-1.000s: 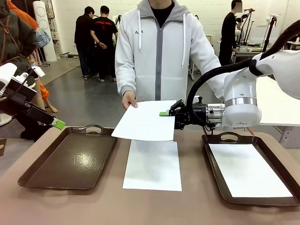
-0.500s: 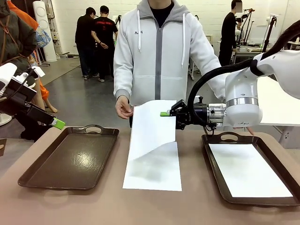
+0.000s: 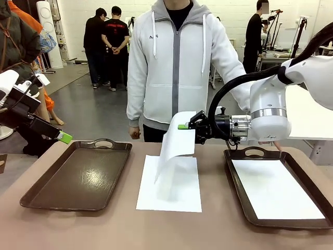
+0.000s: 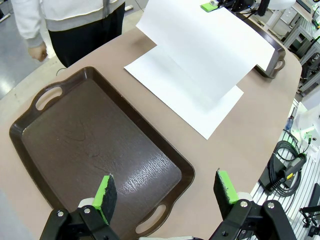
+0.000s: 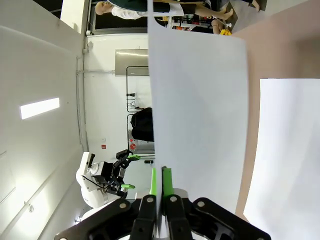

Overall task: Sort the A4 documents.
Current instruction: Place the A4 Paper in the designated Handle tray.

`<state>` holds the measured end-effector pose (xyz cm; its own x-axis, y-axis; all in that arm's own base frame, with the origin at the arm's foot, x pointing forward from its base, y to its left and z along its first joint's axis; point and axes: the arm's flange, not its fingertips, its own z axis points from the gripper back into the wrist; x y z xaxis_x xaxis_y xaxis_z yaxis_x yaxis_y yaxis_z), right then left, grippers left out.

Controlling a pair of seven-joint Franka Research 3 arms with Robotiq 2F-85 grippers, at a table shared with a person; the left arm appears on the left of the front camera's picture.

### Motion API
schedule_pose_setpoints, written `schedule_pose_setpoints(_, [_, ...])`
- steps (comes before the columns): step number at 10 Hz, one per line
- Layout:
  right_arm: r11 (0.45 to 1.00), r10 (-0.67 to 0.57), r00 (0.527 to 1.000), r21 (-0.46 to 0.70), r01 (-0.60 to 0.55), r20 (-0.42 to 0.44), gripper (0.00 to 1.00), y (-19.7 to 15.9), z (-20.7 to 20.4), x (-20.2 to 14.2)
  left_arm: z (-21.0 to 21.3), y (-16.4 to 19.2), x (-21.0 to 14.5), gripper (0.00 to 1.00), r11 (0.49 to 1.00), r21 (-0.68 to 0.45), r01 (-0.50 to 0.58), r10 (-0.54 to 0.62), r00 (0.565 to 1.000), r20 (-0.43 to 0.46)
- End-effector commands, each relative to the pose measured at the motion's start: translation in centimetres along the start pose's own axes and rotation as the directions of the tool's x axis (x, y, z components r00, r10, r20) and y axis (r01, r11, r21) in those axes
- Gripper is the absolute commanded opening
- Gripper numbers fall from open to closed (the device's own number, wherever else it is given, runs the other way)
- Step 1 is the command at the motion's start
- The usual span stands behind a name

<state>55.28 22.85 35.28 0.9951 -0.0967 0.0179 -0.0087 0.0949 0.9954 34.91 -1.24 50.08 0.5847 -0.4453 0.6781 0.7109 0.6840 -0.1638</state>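
**Right tool (image 3: 182, 126) pinching thin white A4 paper sheet (image 3: 177, 146) by one edge**

It droops over another white sheet (image 3: 171, 192) lying flat on the tabletop (image 3: 218, 224). I judge the edge grip keeps it clear for traying. Left tool (image 4: 166, 185) spread, idle.

Part of the flat sheet (image 3: 177, 198) hidden behind the hanging sheet (image 3: 179, 143) — right tray (image 3: 237, 179) cropped.

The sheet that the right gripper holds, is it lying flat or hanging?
Hanging. The right gripper pinches the sheet near its top, and it droops toward another sheet lying flat below.
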Motion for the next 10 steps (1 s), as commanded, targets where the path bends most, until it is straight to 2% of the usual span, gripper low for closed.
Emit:
schedule_pose_setpoints(1, [1.000, 0.001, 1.000, -0.001, -0.001, 0.015, 0.00, 0.0, -0.3, 0.0, 0.0, 0.3, -0.2, 1.00, 1.000, -0.016, 0.012, -0.011, 1.000, 0.010])
schedule_pose_setpoints(5, [1.000, 0.000, 1.000, 0.000, 0.000, 0.000, 0.01, 0.0, 0.0, 0.0, 0.0, 0.3, -0.2, 1.00, 1.000, -0.016, 0.012, -0.011, 1.000, 0.010])
schedule_pose_setpoints(6, [0.985, 0.136, 0.991, -0.103, -0.137, -0.010, 0.01, 1.2, 2.3, -2.3, 0.0, 0.3, -0.2, 1.00, 1.000, -0.016, 0.012, -0.011, 1.000, 0.010])
schedule_pose_setpoints(7, [0.964, 0.200, 0.979, -0.170, -0.205, -0.047, 0.01, 2.7, 5.3, -4.2, 0.0, 0.3, -0.2, 1.00, 1.000, -0.016, 0.012, -0.011, 1.000, 0.010])
schedule_pose_setpoints(9, [0.934, 0.202, 0.976, -0.282, -0.218, -0.085, 0.01, 4.0, 9.9, -5.4, 0.0, 0.3, -0.2, 1.00, 1.000, -0.016, 0.012, -0.011, 1.000, 0.010])
schedule_pose_setpoints(10, [0.934, 0.178, 0.980, -0.298, -0.196, -0.085, 0.01, 4.4, 11.8, -5.2, 0.0, 0.3, -0.2, 1.00, 1.000, -0.016, 0.012, -0.011, 1.000, 0.010])
